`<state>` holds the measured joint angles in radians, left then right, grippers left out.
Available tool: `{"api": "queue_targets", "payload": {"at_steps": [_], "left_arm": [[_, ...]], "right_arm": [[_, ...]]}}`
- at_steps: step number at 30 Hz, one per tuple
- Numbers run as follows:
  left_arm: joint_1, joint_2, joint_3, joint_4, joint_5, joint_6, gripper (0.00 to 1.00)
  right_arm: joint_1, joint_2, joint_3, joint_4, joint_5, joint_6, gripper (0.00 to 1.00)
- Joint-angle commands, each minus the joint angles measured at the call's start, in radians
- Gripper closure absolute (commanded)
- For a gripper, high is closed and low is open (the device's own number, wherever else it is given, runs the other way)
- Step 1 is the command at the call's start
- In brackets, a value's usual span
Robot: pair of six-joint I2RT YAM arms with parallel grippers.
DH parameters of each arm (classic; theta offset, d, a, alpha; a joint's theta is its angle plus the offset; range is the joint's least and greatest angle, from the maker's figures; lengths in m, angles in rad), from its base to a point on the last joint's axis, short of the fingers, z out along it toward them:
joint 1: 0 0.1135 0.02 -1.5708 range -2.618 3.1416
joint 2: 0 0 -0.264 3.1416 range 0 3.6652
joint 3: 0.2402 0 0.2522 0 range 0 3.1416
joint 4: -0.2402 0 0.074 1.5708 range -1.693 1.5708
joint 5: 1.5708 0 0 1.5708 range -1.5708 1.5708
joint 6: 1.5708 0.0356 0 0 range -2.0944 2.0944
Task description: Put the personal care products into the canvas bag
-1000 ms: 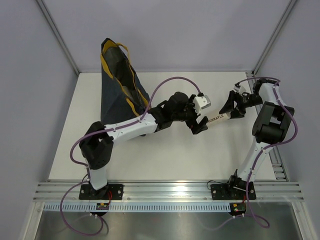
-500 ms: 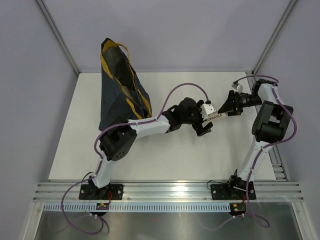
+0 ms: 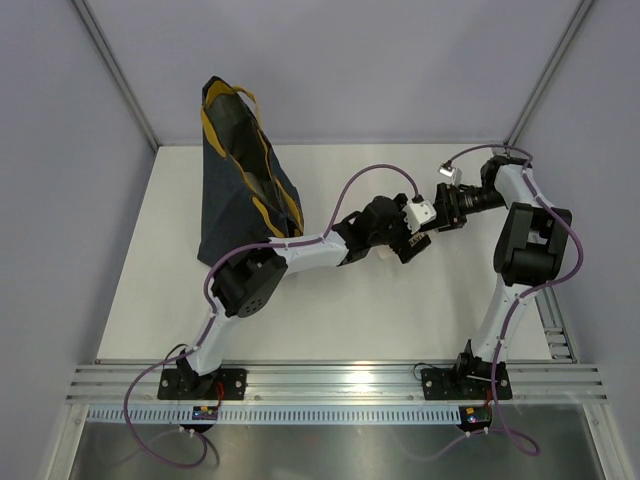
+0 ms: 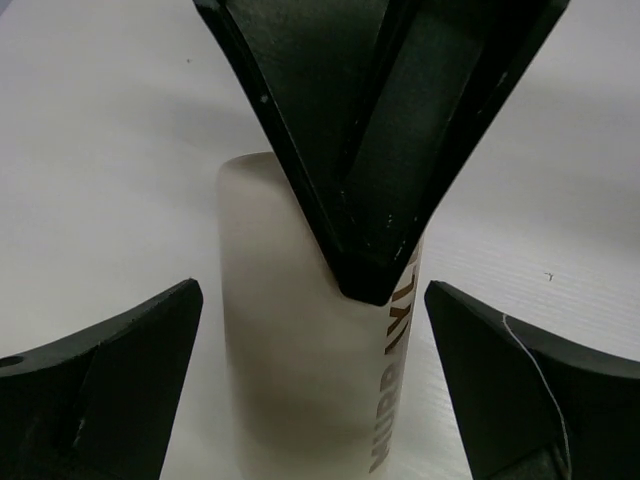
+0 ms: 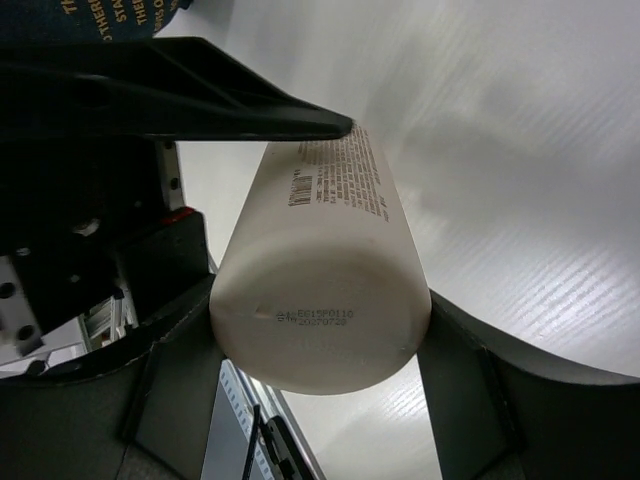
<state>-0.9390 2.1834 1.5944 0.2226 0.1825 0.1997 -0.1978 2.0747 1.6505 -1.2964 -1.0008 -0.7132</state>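
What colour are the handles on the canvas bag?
Mustard yellow, against the dark navy canvas bag; top external view shows it best.

The desk (image 3: 350,320) is a plain white board, evenly lit from above, with only soft shadows on it. Pale lilac-grey panels close it in: a back wall (image 3: 350,70) along the far edge, a left wall (image 3: 60,200) and a right wall (image 3: 605,150). A slim aluminium strut rises from the far left corner (image 3: 115,75) and another from the far right corner (image 3: 545,75). Along the near edge run ribbed aluminium rails (image 3: 340,378), a slotted strip (image 3: 340,412) and a brushed steel panel (image 3: 330,450).
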Motion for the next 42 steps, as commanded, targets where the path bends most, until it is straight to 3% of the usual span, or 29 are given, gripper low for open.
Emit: {"api": "queue_targets", "payload": {"at_steps": [1, 4, 7, 11, 14, 15, 16, 18, 19, 21, 22, 23, 24, 29, 33, 36, 42], "left_arm": [[-0.007, -0.003, -0.007, 0.063, -0.002, -0.005, 0.01], [-0.012, -0.01, -0.011, 0.04, 0.02, 0.012, 0.01], [-0.012, -0.005, 0.009, 0.003, -0.044, -0.008, 0.02], [-0.011, -0.004, 0.029, -0.058, -0.095, -0.023, 0.19], [-0.011, -0.025, 0.03, -0.062, -0.094, -0.037, 0.67], [-0.011, -0.046, 0.026, -0.057, -0.098, -0.046, 1.0], [-0.011, -0.059, 0.021, -0.051, -0.101, -0.054, 1.0], [-0.009, -0.083, 0.013, -0.054, -0.109, -0.057, 1.0], [-0.007, -0.112, 0.01, -0.063, -0.109, -0.057, 1.0], [-0.004, -0.146, -0.007, -0.08, -0.098, -0.068, 1.0], [0.002, -0.187, -0.017, -0.084, -0.091, -0.077, 1.0], [0.005, -0.21, -0.031, -0.088, -0.075, -0.092, 1.0], [0.008, -0.233, -0.046, -0.092, -0.066, -0.101, 1.0], [0.014, -0.42, -0.168, -0.144, -0.025, -0.128, 1.0], [0.017, -0.542, -0.188, -0.212, -0.009, -0.151, 1.0], [0.049, -0.617, -0.081, -0.337, -0.012, -0.242, 1.0], [0.308, -0.666, 0.232, -0.492, -0.099, -0.561, 1.0]], "right_arm": [[0.012, -0.107, 0.025, -0.336, -0.165, -0.017, 1.0], [0.023, -0.111, 0.034, -0.339, -0.182, -0.011, 1.0], [0.046, -0.142, 0.031, -0.34, -0.199, -0.011, 1.0], [0.073, -0.189, 0.022, -0.34, -0.187, -0.019, 1.0], [0.075, -0.196, 0.014, -0.336, -0.174, -0.019, 0.93], [0.075, -0.194, 0.008, -0.336, -0.17, -0.02, 0.85], [0.075, -0.192, 0.005, -0.336, -0.168, -0.028, 0.75], [0.075, -0.194, -0.001, -0.334, -0.162, -0.035, 0.66], [0.075, -0.196, -0.001, -0.334, -0.16, -0.037, 0.55], [0.075, -0.197, 0.02, -0.334, -0.141, -0.043, 0.44], [0.074, -0.203, 0.032, -0.334, -0.133, -0.043, 0.33], [0.072, -0.208, 0.069, -0.333, -0.122, -0.043, 0.09], [0.069, -0.212, 0.093, -0.331, -0.098, -0.042, 0.01], [0.002, -0.222, 0.322, -0.314, -0.042, -0.016, 0.0], [-0.054, -0.238, 0.384, -0.253, -0.032, -0.008, 0.0], [-0.061, -0.313, 0.28, -0.109, -0.012, 0.061, 0.01], [-0.061, -0.407, 0.086, 0.012, -0.032, 0.118, 0.01]]}}
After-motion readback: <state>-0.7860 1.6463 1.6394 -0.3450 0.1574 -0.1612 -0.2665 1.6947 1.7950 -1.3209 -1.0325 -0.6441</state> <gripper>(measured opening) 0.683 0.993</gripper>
